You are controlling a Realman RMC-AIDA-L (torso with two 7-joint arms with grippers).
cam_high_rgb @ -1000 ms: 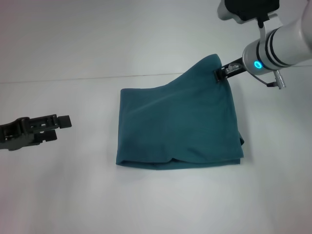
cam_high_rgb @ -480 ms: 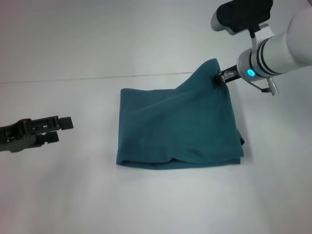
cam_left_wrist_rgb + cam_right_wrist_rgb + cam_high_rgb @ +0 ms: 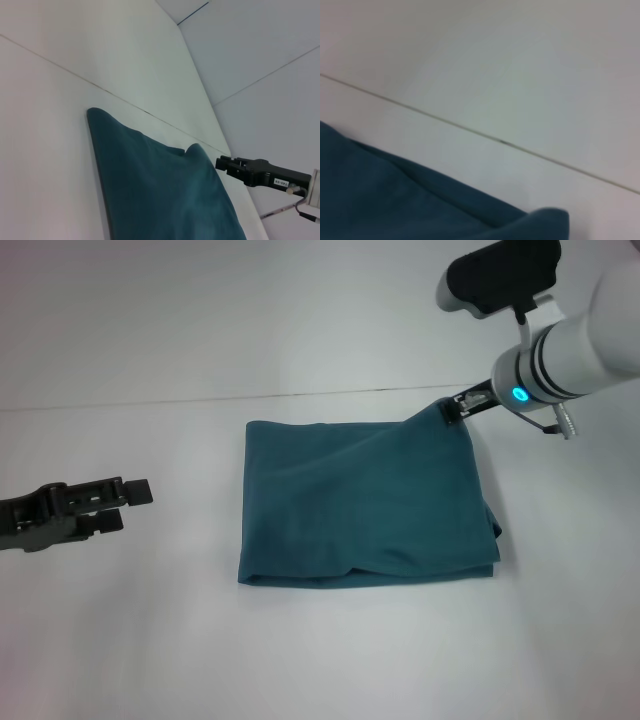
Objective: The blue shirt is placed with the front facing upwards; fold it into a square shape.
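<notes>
Head view: right tool (image 3: 452, 410) pinched on blue shirt (image 3: 365, 500) far corner, low.

The head view looks down from above, while both wrist views sit low, sharing the blue shirt (image 3: 365, 502).

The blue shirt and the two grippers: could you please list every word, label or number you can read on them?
None can be read.
The blue shirt lies folded with plain fabric up; no print or neck label shows.
The right gripper, at the shirt's far right corner, carries a small white label, too small to read.
The left gripper, off to the shirt's left, bears no visible text.
</notes>
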